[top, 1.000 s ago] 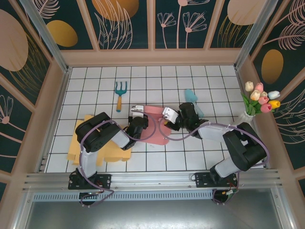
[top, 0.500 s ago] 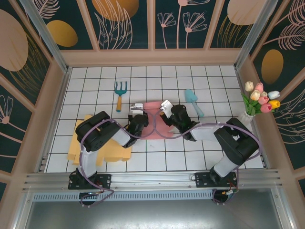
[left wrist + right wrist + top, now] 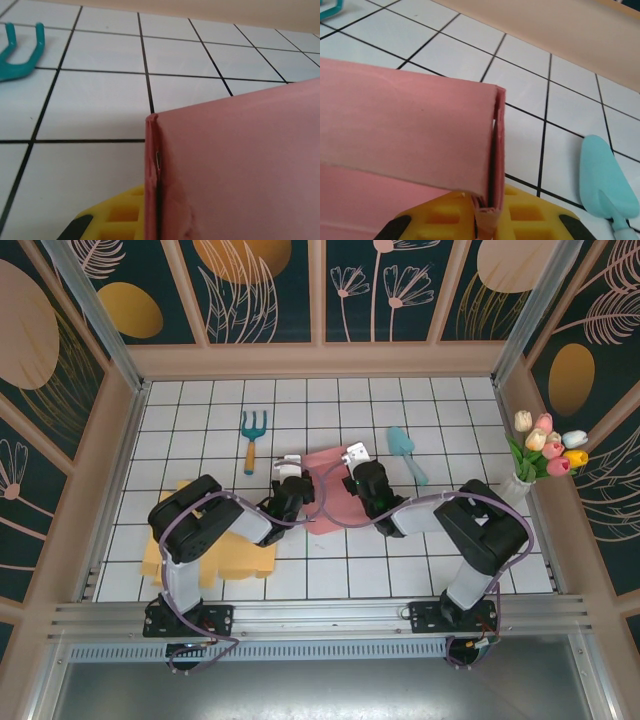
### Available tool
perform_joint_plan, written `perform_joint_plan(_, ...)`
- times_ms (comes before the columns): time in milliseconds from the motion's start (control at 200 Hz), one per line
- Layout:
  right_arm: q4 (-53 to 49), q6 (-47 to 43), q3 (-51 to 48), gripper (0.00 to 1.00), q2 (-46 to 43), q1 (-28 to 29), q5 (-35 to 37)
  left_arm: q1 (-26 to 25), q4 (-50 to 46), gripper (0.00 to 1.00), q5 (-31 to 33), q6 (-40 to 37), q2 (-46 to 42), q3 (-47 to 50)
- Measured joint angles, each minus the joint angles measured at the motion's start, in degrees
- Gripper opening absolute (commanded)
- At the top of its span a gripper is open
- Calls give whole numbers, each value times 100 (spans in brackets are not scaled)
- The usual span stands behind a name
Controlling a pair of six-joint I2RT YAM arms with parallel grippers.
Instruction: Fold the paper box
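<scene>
Paper box (image 3: 325, 465): between both grippers.
Left gripper (image 3: 301, 484): closed tight on its edge.
Right gripper (image 3: 346, 478): pinching its folded edge.

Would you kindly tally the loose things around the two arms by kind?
Garden tools: 2 (fork, trowel)
Pink paper box: 1
Yellow sheet: 1
Vase of tulips: 1
Total: 5

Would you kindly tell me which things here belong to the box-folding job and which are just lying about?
Job: pink paper box, pinched by left gripper and right gripper.
Lying about: teal garden fork, blue trowel, vase of tulips, yellow mat.
</scene>
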State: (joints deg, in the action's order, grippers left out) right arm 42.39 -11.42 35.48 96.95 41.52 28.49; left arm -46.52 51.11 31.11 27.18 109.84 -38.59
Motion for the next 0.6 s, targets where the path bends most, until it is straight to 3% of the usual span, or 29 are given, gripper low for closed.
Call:
perform_joint_plan(325, -691, 811, 291, 18, -4, 146, 730, -243, -1467, 6, 245, 962, -245, -468)
perform_joint_plan(600, -15, 933, -127, 28, -142, 127, 44, -256, -1974, 6, 299, 1300, -380, -564)
